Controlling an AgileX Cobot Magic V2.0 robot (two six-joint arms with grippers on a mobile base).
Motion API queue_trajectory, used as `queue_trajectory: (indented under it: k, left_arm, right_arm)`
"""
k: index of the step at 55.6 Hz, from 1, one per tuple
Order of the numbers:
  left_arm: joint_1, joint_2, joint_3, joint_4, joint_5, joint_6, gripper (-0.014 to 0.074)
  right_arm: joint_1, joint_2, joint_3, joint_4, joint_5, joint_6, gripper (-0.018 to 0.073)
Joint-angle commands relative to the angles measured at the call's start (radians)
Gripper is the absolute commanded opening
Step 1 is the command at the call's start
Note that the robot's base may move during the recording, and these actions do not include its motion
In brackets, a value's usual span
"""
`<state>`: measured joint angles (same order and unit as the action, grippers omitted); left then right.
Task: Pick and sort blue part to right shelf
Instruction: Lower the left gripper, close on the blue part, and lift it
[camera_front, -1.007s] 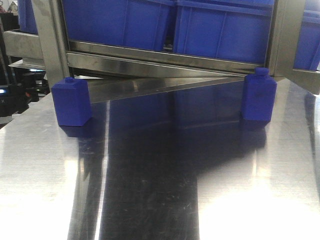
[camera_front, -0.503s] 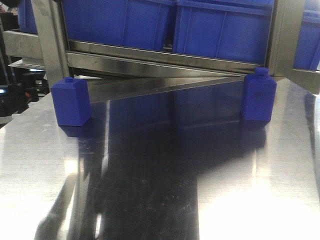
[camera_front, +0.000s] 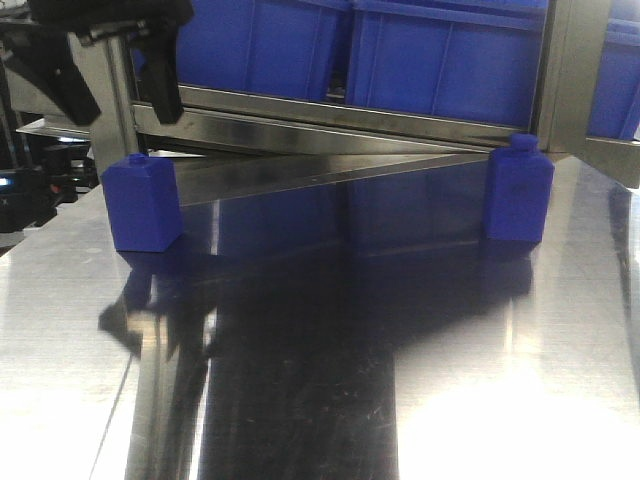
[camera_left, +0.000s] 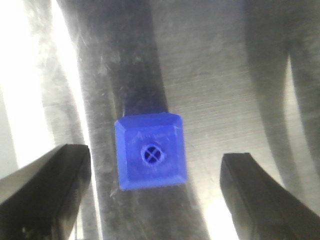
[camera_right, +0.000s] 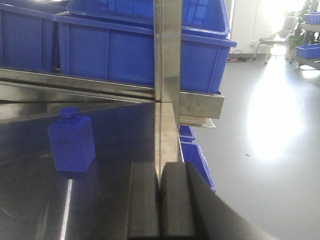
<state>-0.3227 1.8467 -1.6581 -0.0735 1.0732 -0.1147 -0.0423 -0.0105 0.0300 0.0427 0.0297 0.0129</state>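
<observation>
While the left gripper (camera_front: 125, 108) is hovering directly above it, jaws spread wide and holding nothing, a blue plastic bottle-shaped part (camera_front: 143, 205) with a square body and a short round neck is standing upright on the shiny flat steel tabletop (camera_front: 500, 380), near its left edge. Its long axis is running vertically, with the neck pointing up. In the left wrist view the round neck opening is facing the camera between the two black fingers (camera_left: 45, 195), and neither is touching it. A second blue bottle-shaped part (camera_front: 518, 195) is standing upright to the right, just in front of the grey steel-framed right shelf (camera_front: 330, 125), which is carrying large blue plastic bins (camera_front: 440, 60). The right gripper (camera_right: 160, 200) is keeping its jaws pressed together on nothing.
</observation>
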Motion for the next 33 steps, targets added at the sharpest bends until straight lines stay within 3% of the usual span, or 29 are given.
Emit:
queue_trajectory:
  k: [1, 25, 33]
  left_arm:
    - [-0.006, -0.016, -0.034, -0.003, -0.030, -0.011, 0.0577]
    - [-0.006, 0.092, -0.034, -0.003, -0.024, -0.011, 0.0576]
    - [-0.006, 0.118, -0.034, -0.003, -0.007, -0.011, 0.0539]
  right_arm:
    - [-0.005, -0.017, -0.008, 0.001, -0.086, 0.001, 0.0053]
    - [-0.005, -0.017, -0.008, 0.001, -0.086, 0.001, 0.0053]
    - [-0.005, -0.017, -0.008, 0.001, -0.086, 0.001, 0.0053]
